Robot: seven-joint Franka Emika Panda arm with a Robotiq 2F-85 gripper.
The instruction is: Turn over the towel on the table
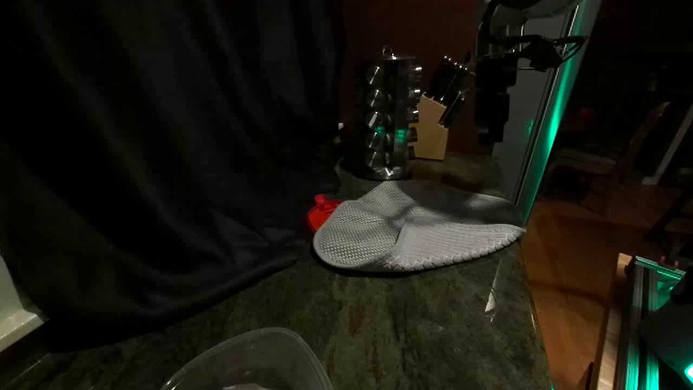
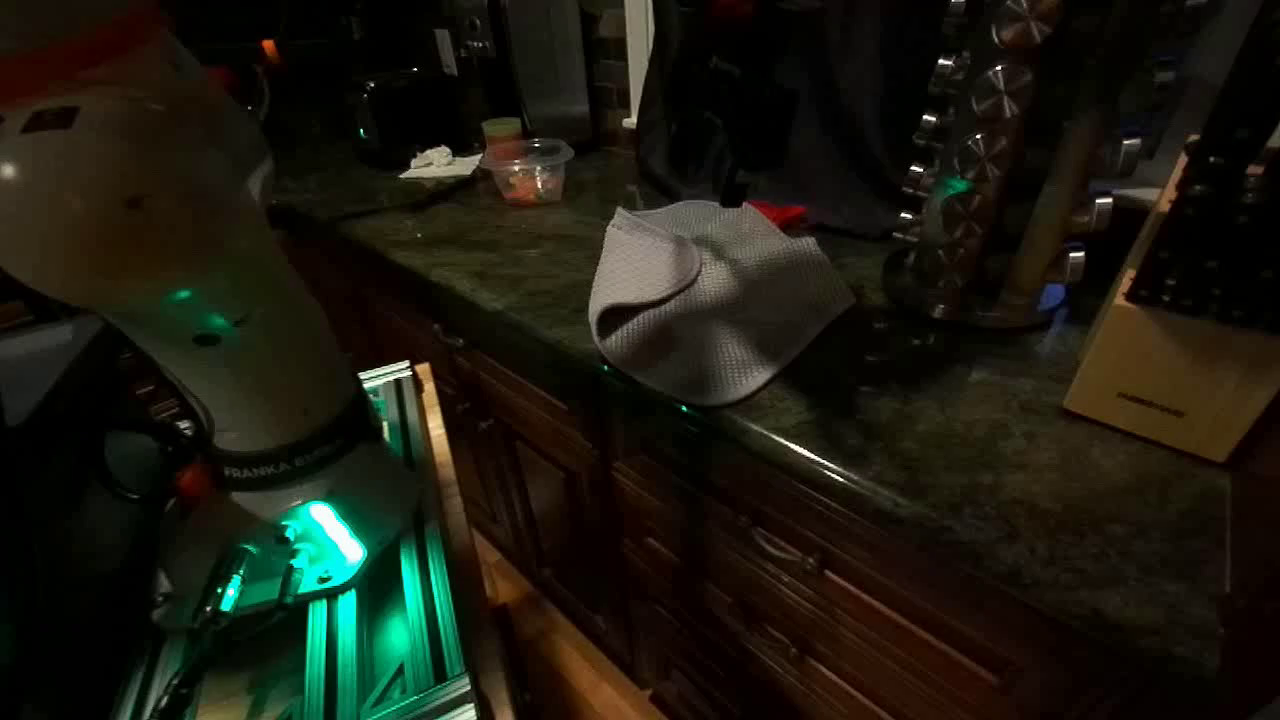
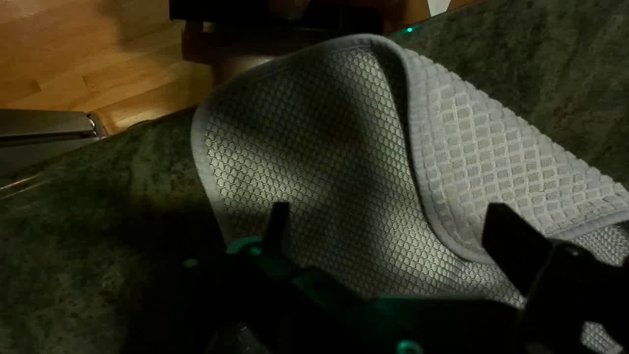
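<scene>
Towel (image 3: 354, 147) sits on the table (image 1: 390, 314) near the edge, partly folded over itself, so I'd guess the flip's midway. Hand (image 3: 388, 205) is spread and empty above it; next probably drop, pinch a border and carry it across.

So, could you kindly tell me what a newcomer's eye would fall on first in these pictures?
Probably the pale towel, lying on the dark table with one part folded back so that its square waffle-grid side faces up there. Next might come the green light glowing low on the robot arm in an exterior view, and the small red object, partly hidden by the towel, near the black curtain.
</scene>
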